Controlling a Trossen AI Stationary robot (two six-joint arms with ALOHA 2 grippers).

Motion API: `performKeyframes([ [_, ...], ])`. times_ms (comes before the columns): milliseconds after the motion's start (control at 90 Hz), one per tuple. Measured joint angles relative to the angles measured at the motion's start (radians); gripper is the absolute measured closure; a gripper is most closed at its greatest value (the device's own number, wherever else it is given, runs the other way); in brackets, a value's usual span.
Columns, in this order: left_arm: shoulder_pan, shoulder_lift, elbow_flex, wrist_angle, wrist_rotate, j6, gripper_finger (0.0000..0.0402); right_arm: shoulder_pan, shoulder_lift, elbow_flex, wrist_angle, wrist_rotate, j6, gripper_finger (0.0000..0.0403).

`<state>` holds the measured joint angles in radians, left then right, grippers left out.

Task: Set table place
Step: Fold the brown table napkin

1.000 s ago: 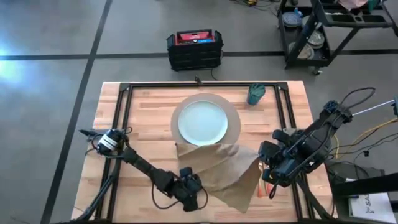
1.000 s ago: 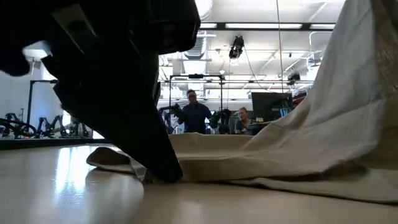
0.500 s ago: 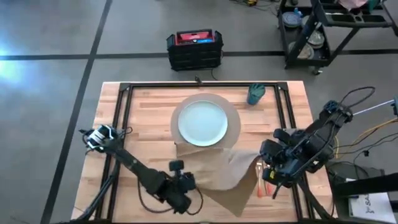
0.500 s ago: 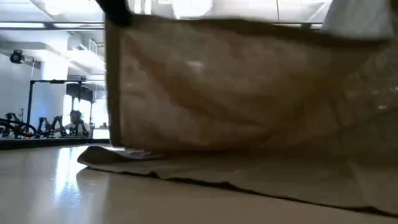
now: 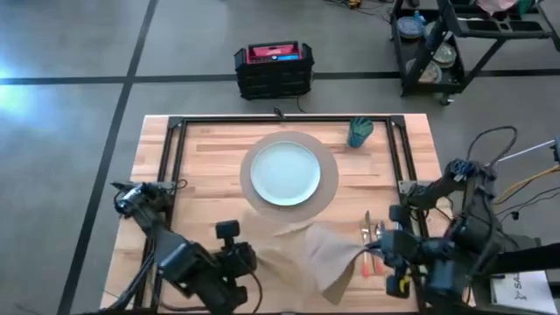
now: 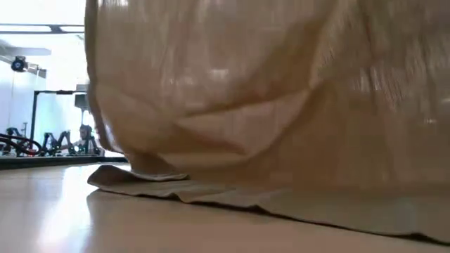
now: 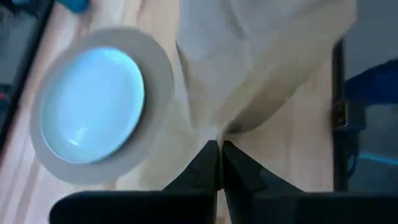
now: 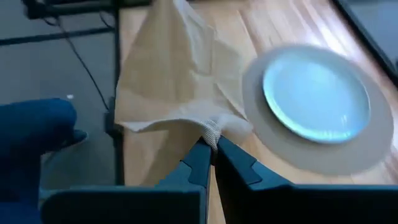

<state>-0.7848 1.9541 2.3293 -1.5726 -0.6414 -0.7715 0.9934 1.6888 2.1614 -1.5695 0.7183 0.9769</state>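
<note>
Napkin [image 5: 319, 254]: 1, clamped by both end effectors [image 7: 219, 147] [image 8: 210, 142] | plate [image 5: 285, 172]: 1 | cup [image 5: 360, 132]: 1

Wooden counter [image 5: 210, 157] with a black rail frame [image 5: 175, 157]
On it lie a round tan mat [image 5: 325, 194] carrying a pale plate [image 5: 285, 173], a teal cup [image 5: 360, 132], a brown napkin [image 5: 319, 258], and orange-handled cutlery [image 5: 371, 241]

The napkin [image 5: 319, 254] is coarse woven cloth, matt and creased. The plate [image 5: 285, 173] looks smooth and glossy. The desk [image 5: 210, 166] is pale wood with light sheen.
</note>
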Motion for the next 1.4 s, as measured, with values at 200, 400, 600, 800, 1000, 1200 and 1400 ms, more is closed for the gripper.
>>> performKeyframes([
  [200, -0.051, -0.093, -0.006, 0.027, -0.080, -0.044, 0.0402, 0.003, 0.031, 0.059, -0.001, 0.023, -0.050, 0.0403],
  [400, -0.115, -0.112, 0.026, 0.097, -0.130, -0.035, 0.0402, 0.004, 0.028, 0.052, -0.002, 0.048, -0.049, 0.0403],
  [600, -0.177, -0.156, 0.027, 0.316, -0.215, 0.112, 0.0402, 0.004, 0.023, 0.052, -0.002, 0.071, -0.052, 0.0403],
  [800, -0.251, -0.191, 0.025, 0.411, -0.259, 0.200, 0.0401, 0.020, 0.022, 0.052, -0.002, 0.101, -0.053, 0.0403],
  [1000, -0.274, -0.203, 0.024, 0.251, -0.283, 0.059, 0.0401, 0.026, 0.022, 0.052, -0.002, 0.123, -0.053, 0.0403],
  [1200, -0.273, -0.203, -0.001, -0.006, -0.248, -0.228, 0.0401, 0.025, 0.021, 0.052, -0.002, 0.148, -0.053, 0.0403],
  [1400, -0.258, -0.224, -0.104, 0.002, -0.229, -0.177, 0.0401, -0.026, 0.015, 0.037, 0.000, 0.135, -0.081, 0.0403],
])
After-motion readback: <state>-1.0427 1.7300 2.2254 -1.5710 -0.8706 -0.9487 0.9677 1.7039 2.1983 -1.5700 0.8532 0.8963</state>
